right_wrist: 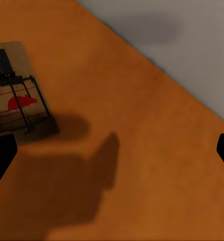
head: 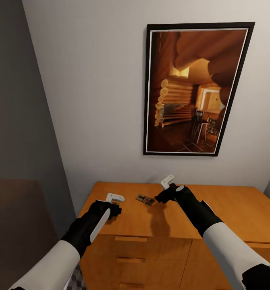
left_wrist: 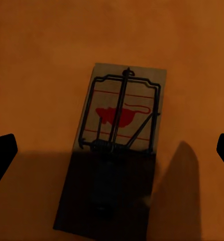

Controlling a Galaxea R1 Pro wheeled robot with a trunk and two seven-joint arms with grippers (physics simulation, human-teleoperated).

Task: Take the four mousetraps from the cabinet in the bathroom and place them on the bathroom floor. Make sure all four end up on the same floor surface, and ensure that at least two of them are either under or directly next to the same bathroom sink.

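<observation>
Both arms reached forward over the cabinet [head: 231, 217] top, left gripper [head: 111, 204] and right gripper [head: 164, 193] with jaws spread, grasping nothing. One mousetrap [head: 145, 199] flat between them, nearer the back edge

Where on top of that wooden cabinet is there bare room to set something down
The orange-brown wooden cabinet top looks bare across its whole stretch on the robot's right, from the right gripper to the far edge. It is crowded near the middle-left, where the small tan mousetrap lies between the right gripper and the left gripper.
</observation>
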